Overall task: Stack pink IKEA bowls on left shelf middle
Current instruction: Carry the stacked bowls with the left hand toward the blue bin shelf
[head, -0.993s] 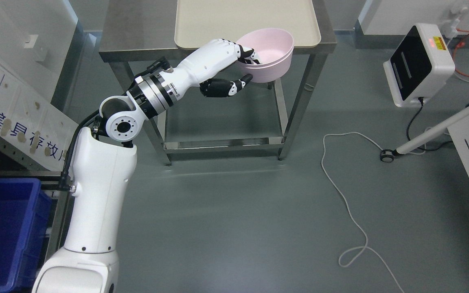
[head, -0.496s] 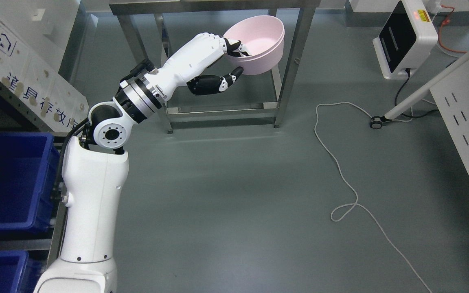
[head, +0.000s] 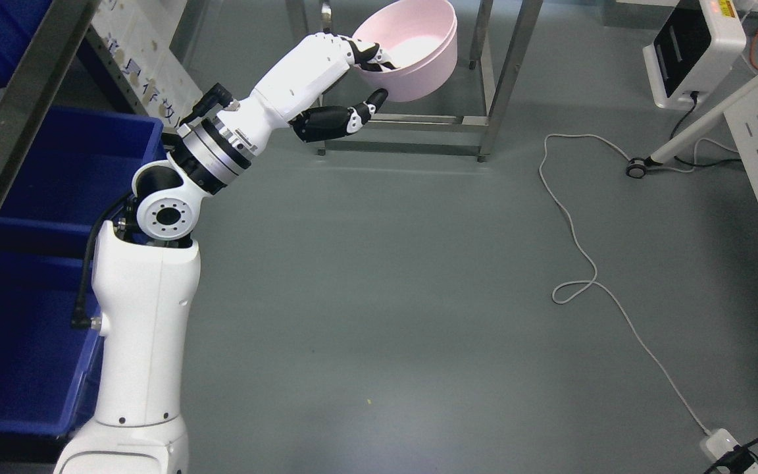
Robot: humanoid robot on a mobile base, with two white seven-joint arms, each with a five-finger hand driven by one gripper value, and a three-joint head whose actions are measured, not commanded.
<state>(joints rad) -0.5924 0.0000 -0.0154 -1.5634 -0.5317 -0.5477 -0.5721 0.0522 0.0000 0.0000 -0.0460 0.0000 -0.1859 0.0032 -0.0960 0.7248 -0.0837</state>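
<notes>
View has swung left; blue bins [head: 37,217] now loom larger beside the arm.

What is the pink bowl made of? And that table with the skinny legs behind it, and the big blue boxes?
The pink bowl looks like plastic: smooth, matte, one even colour with a soft sheen. The left robot hand grips its rim. The table legs look like steel: silvery, brushed and reflective. The blue boxes look like hard plastic, solid colour, slightly glossy. That is judged by look only.
</notes>
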